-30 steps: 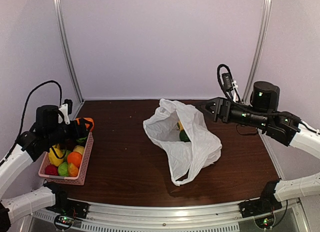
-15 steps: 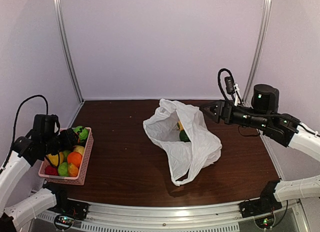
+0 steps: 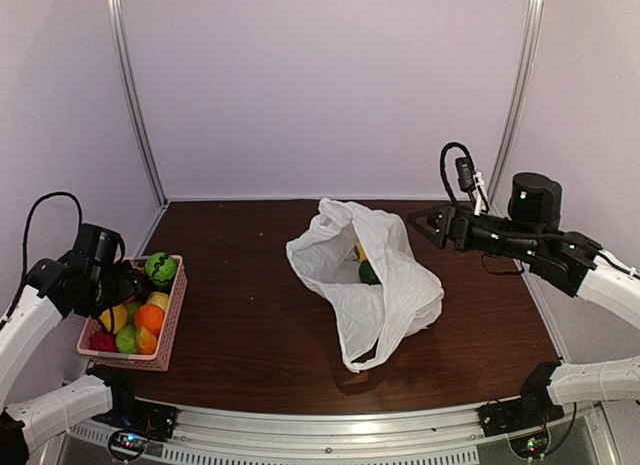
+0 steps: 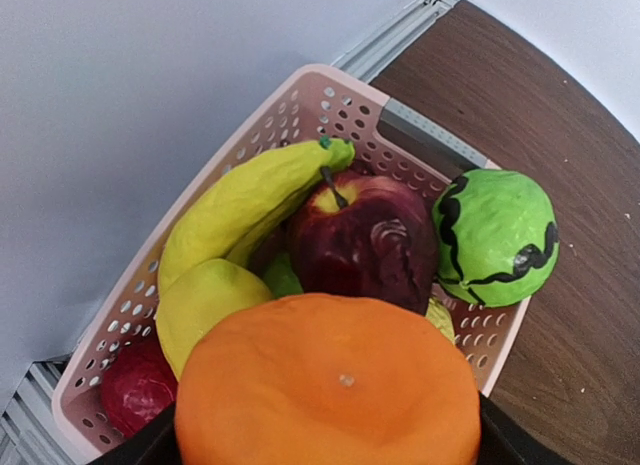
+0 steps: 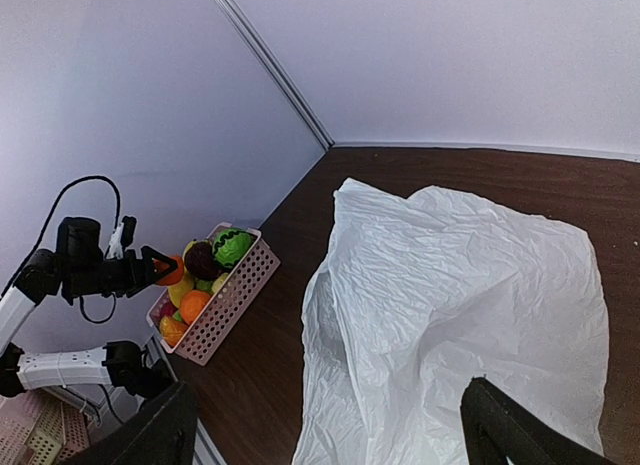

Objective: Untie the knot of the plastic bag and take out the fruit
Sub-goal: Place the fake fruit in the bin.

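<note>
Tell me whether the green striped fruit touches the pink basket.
Touching. The left wrist view shows the green striped fruit resting on the rim of the pink basket, at the corner nearest the table.

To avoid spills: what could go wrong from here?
1. The left gripper appears to hold an orange over the heaped pink basket; released there, it may knock the green striped fruit off the rim.
2. A green fruit lies in the loose plastic bag; reaching in may pinch plastic and drag the bag.
</note>
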Action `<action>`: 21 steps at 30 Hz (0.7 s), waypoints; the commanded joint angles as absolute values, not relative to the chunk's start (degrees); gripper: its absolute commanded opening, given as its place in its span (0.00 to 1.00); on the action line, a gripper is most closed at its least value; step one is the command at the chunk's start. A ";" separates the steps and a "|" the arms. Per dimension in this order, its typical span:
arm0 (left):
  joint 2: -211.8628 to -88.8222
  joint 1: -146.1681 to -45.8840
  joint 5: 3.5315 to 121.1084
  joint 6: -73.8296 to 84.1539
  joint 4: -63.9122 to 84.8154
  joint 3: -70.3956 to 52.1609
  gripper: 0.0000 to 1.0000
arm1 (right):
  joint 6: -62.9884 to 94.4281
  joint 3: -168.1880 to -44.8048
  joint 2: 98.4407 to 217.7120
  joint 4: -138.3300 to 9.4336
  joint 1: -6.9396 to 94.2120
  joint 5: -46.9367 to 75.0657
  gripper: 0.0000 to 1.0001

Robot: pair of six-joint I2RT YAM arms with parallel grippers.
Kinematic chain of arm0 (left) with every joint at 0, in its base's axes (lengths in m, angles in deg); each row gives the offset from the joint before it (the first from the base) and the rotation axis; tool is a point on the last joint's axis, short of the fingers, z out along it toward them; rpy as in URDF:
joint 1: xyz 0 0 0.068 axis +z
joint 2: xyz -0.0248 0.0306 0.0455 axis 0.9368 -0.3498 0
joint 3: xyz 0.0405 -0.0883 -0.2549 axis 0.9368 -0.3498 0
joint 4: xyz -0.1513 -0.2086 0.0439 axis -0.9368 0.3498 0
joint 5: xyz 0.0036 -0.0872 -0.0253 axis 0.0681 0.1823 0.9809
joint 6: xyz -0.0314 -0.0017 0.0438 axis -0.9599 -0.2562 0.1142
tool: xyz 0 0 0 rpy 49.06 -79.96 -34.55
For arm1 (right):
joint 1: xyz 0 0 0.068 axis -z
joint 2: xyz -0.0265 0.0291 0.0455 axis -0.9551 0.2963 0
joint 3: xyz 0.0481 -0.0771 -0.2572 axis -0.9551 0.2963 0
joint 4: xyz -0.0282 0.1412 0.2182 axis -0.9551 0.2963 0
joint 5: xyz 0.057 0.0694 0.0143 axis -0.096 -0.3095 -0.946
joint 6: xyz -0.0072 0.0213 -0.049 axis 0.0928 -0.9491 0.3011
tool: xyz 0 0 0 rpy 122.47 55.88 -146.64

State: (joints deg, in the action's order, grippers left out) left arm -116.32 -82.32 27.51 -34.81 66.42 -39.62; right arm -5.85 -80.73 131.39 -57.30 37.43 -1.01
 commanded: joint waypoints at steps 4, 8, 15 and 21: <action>-118.90 -81.90 24.55 -38.73 69.94 -38.07 0.82 | -4.36 -79.49 131.62 -59.75 39.65 -5.37 0.92; -118.98 -81.84 23.69 -39.06 70.58 -37.87 0.89 | -4.18 -78.83 131.47 -60.24 40.29 -5.84 0.92; -123.42 -81.84 25.16 -37.79 71.63 -36.67 0.98 | -4.69 -77.97 131.57 -61.26 41.11 -6.66 0.92; -120.93 -81.92 25.05 -38.01 71.97 -36.38 0.98 | -4.78 -77.98 131.44 -60.99 41.65 -7.33 0.92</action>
